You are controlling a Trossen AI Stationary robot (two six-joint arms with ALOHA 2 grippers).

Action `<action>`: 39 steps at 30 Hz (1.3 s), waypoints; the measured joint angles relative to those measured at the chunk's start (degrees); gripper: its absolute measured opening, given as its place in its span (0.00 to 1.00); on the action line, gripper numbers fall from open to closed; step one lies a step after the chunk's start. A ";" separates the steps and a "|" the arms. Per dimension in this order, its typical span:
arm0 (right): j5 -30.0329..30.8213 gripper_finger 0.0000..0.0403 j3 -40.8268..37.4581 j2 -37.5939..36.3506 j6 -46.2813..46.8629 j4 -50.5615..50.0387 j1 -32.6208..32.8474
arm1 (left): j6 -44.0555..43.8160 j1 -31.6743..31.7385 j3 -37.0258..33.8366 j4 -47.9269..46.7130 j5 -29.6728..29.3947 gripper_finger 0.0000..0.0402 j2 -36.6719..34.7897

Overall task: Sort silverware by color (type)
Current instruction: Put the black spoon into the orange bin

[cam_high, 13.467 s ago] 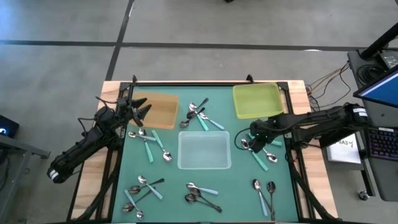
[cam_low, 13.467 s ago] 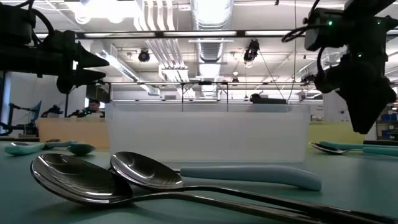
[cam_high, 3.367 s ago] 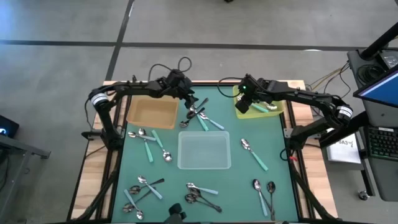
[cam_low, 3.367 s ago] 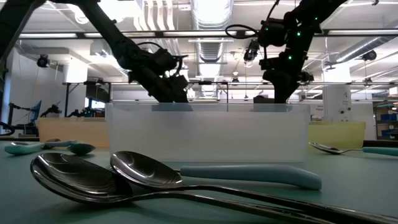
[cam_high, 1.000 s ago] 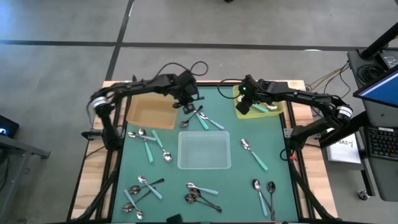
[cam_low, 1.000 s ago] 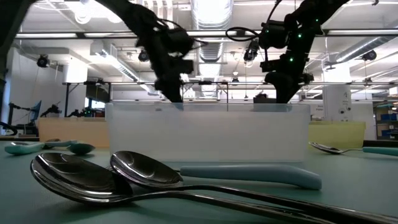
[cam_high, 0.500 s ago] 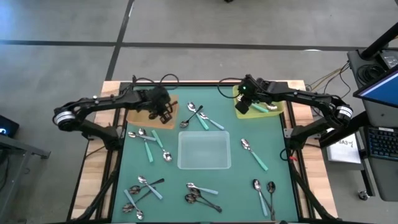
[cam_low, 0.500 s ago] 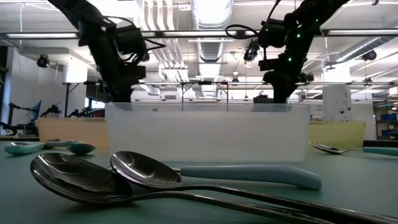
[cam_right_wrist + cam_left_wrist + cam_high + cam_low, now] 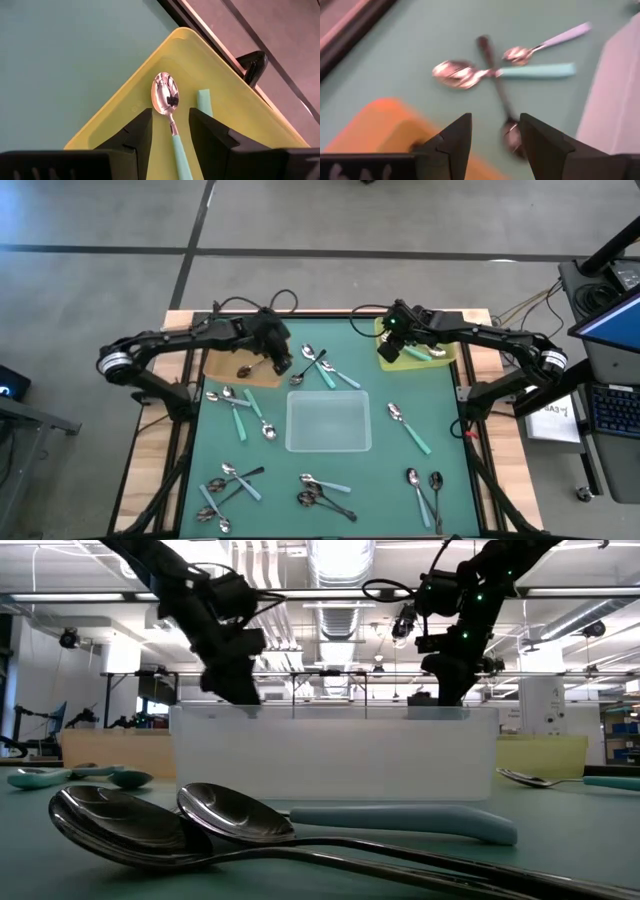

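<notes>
Small spoons lie scattered on the green mat, with a cluster (image 9: 320, 365) at the far centre. My left gripper (image 9: 282, 366) hovers open at the right edge of the brown tray (image 9: 225, 350). A dark spoon (image 9: 243, 370) lies in that tray. The left wrist view shows the open gripper (image 9: 495, 145) with a dark spoon (image 9: 495, 90), a teal-handled one (image 9: 470, 74) and a pale-blue-handled one (image 9: 545, 42) beyond. My right gripper (image 9: 388, 352) hangs open above the yellow-green tray (image 9: 415, 330). A teal-handled spoon (image 9: 167, 100) lies in that tray, below the gripper (image 9: 170, 132).
A clear tray (image 9: 328, 442) stands mid-table. More spoons lie left of it (image 9: 235, 405), right of it (image 9: 405, 425) and along the near edge (image 9: 228, 480), (image 9: 320, 492), (image 9: 425, 485). In the low view two spoons (image 9: 200, 825) lie close to the camera.
My left gripper went from the far-centre spoon cluster toward the table's left edge, over the brown tray, then came back to the tray's right edge. A dark spoon now lies in the brown tray, which held none a second ago. My right arm moved from the spoons right of the clear tray to the yellow-green tray.
</notes>
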 joint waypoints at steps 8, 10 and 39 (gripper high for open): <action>0.00 0.30 0.00 0.00 0.00 0.00 0.00 | -0.33 -2.93 5.83 1.63 0.49 0.34 12.86; 0.00 0.30 0.00 0.00 0.00 0.00 0.00 | 0.11 -3.59 7.35 1.54 0.53 0.32 15.17; -0.02 0.30 0.04 0.00 0.00 0.18 0.00 | -0.91 -5.98 11.20 -1.58 -9.73 0.31 20.33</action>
